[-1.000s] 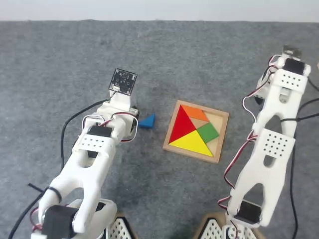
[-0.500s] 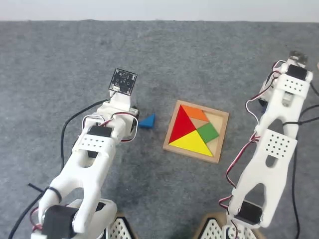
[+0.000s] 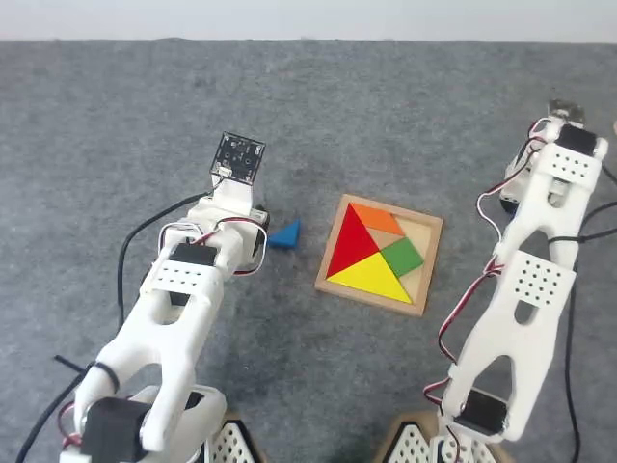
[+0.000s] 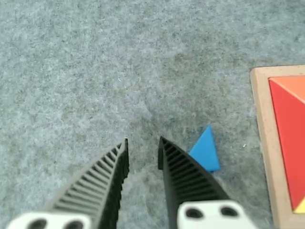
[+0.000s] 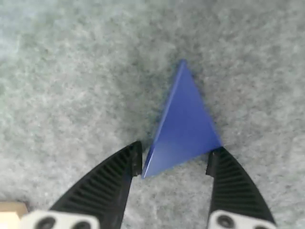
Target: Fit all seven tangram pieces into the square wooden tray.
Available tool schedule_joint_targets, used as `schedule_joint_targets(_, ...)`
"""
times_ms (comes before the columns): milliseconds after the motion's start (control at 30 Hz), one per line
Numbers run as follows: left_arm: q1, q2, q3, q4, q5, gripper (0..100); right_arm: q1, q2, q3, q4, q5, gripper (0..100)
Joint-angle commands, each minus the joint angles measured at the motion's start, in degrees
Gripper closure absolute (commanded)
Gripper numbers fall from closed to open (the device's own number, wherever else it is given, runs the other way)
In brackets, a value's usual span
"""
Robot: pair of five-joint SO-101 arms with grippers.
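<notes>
- The left hand [image 4: 143, 140] is being held slightly open, nothing gripped, just beside a light blue triangle [image 4: 206, 150] lying near the tray [image 4: 259, 143].
- A dark blue triangle [image 5: 183, 124] is being flanked on the surface [image 5: 71, 71] by the partly open right hand [image 5: 175, 149].

Flat grey felt surface [image 3: 116, 125]; pale wall [image 3: 289, 17] along far edge.

Place: a robotics lab or hobby test bench.
Surface: table [image 3: 405, 116] covered in grey carpet-like felt.
Equipment: two white plastic arms [image 3: 174, 318] with exposed wires.
Backdrop: plain pale wall [image 3: 308, 17].
</notes>
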Motion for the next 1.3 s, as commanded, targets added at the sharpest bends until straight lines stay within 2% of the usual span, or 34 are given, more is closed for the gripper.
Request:
schedule_joint_targets(0, -0.18, -2.64, -0.4, -1.32, -0.53, 89, -0.13, -1.19, -2.46, 0.84, 1.41, 79.7)
schedule_joint_targets(233, -0.18, -2.73, -0.4, -1.32, -0.53, 89, -0.04, -1.19, -2.73, 2.59, 1.58, 83.3)
schedule_joint_targets(467, -0.18, -2.73, -0.4, -1.32, -0.53, 89, 1.98, -1.8, -2.81, 5.49, 6.86, 83.4)
schedule_joint_targets(667, -0.18, -2.64, -0.4, -1.41, -0.53, 89, 3.74, -1.8, -2.81, 5.67, 15.38, 82.8)
schedule_joint_targets(933, -0.18, -2.55, -0.31, -1.49, -0.53, 89, 0.22, -3.91, -9.76, 2.51, 8.26, 70.5)
schedule_joint_targets(1100, -0.18, -2.55, -0.31, -1.41, -0.53, 89, 0.4, -3.74, -10.46, -0.04, 11.16, 70.6)
schedule_joint_targets(1267, 0.18, -2.55, -0.22, -1.32, -0.53, 89, 0.4, -3.65, -3.43, -4.44, 12.31, 70.6)
